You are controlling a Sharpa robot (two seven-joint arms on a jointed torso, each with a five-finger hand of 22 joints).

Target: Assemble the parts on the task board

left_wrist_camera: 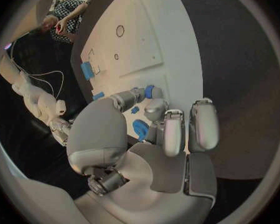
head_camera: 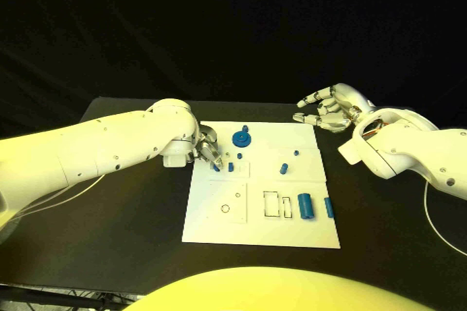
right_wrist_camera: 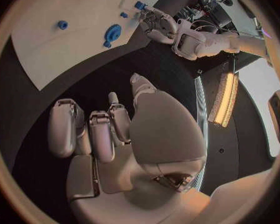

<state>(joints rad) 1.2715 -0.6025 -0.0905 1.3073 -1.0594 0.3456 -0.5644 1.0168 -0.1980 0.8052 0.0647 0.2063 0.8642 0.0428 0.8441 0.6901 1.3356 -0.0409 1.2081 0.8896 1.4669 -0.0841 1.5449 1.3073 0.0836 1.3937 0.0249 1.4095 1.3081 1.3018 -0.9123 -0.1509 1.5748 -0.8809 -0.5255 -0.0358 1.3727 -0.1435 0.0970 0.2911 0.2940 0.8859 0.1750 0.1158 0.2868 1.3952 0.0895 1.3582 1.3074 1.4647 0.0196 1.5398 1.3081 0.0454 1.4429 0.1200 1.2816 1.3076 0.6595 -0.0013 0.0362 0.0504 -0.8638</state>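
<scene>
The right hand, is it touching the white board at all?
Apart. In the right wrist view, the right hand has its fingers over bare black table, with a dark gap before the task board.

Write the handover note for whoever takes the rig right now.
Left hand: at the task board's left edge, fingertips on a small blue peg; whether it grips it is unclear.
Right hand: off the board's far right corner, fingers curled, holding nothing.
Parts: blue gear far side, cylinder and short piece near right, small pegs mid-board.
Done: cannot tell. Left: slots on the near half are still open.
</scene>
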